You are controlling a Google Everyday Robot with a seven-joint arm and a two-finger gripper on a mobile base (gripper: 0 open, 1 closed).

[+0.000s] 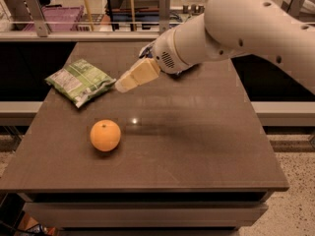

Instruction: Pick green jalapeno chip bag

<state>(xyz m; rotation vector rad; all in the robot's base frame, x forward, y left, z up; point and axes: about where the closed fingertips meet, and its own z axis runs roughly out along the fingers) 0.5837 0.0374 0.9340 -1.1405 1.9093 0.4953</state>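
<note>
The green jalapeno chip bag point(79, 81) lies flat on the left part of the dark table point(197, 146), light green with a white label panel. My gripper point(124, 84) hangs above the table just right of the bag, its cream-coloured tip pointing left toward the bag and holding nothing that I can see. The white arm reaches in from the upper right.
An orange point(105, 135) sits on the table in front of the bag. A dark blue chip bag point(146, 48) is mostly hidden behind my arm at the back. A railing and shelves stand behind the table.
</note>
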